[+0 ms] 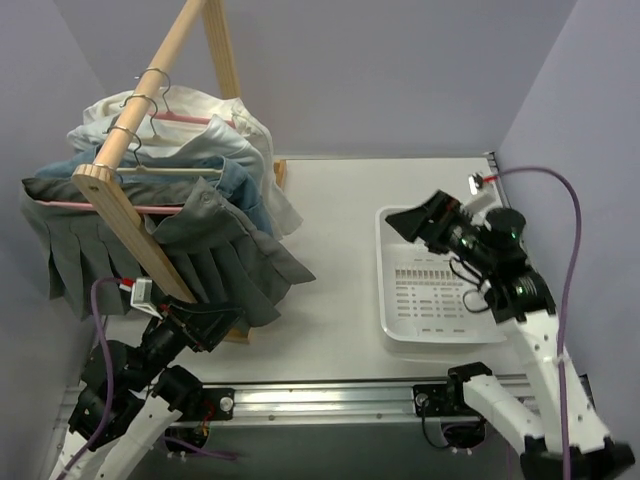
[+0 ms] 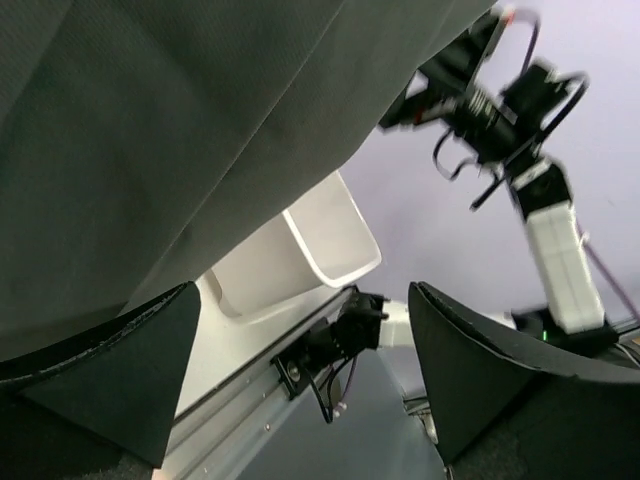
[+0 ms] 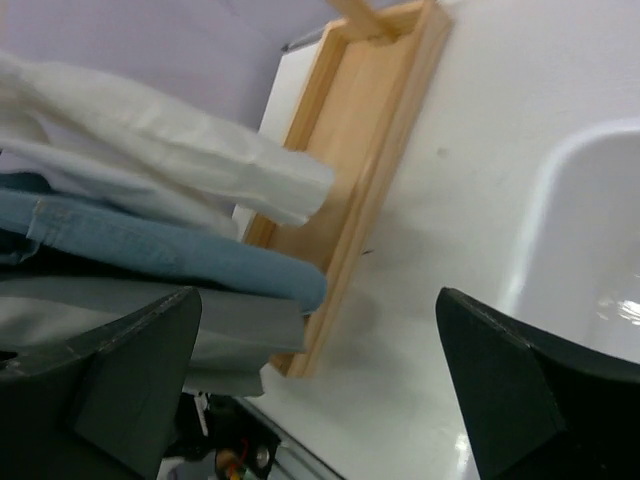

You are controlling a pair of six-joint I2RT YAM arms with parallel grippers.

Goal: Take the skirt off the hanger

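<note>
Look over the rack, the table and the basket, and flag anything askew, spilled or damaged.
Nothing stands out. The skirt hangs from the pink hanger on the wooden rail, its cloth hanging just beyond the open left gripper. The white basket sits flat on the table. No spill or damage is visible.

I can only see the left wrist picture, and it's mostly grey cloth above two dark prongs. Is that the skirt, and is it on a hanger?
Observer: Yes. The top view shows the skirt hanging on the pink hanger, nearest of the garments on a wooden rail.
Operator: Where are those prongs relative to it?
Observer: From above, the left gripper sits in front of the skirt's near hem, open and holding nothing.
Operator: And that other arm in the distance?
Observer: The right gripper is open above the far left corner of the white basket, facing the clothes.
</note>
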